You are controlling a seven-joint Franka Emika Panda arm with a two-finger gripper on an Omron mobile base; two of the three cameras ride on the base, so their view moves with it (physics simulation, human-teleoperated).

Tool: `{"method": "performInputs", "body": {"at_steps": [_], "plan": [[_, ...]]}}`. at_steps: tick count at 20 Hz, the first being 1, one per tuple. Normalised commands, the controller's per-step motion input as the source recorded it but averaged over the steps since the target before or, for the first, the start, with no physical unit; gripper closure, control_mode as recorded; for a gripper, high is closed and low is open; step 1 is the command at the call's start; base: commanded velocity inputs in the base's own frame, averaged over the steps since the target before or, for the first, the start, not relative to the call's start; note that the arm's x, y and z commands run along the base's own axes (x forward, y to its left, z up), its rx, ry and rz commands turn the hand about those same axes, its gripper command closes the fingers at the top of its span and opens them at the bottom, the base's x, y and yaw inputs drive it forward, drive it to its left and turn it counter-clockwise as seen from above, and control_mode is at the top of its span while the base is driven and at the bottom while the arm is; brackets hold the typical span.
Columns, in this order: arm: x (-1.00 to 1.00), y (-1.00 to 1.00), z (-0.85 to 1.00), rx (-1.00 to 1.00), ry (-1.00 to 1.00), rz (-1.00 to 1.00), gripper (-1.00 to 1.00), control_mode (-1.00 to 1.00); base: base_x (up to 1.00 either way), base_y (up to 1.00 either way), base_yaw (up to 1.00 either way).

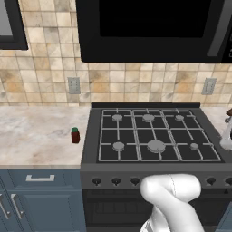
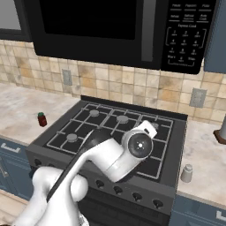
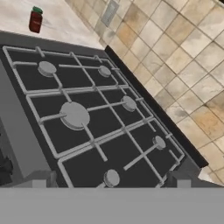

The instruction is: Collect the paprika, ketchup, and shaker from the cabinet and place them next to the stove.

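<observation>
while the gripper (image 3: 111, 181) hangs over the stove (image 1: 154, 136), tips spread and empty, the paprika (image 1: 75, 135) stands upright on the counter (image 1: 36, 136) beside the stove's left edge; the shaker (image 2: 187, 173) stands right of the stove.

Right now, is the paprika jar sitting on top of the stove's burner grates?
No, the paprika stands upright on the marble counter just left of the stove, off the grates.
</observation>
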Motion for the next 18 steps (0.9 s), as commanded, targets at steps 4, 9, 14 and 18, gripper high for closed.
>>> {"method": "performInputs", "body": {"at_steps": [4, 9, 14, 18], "plan": [[-0.06, 0.59, -0.03, -0.10, 0.02, 0.00, -1.00, -1.00, 0.00, 0.00, 0.00], [-0.12, 0.02, -0.07, -0.02, 0.00, 0.00, -1.00, -1.00, 0.00, 0.00, 0.00], [0.00, 0.00, 0.00, 0.00, 0.00, 0.00, -1.00, 1.00, -0.61, 0.22, 0.06], [0.00, 0.00, 0.00, 0.00, 0.00, 0.00, -1.00, 1.00, -0.62, 0.76, 0.14]]}}
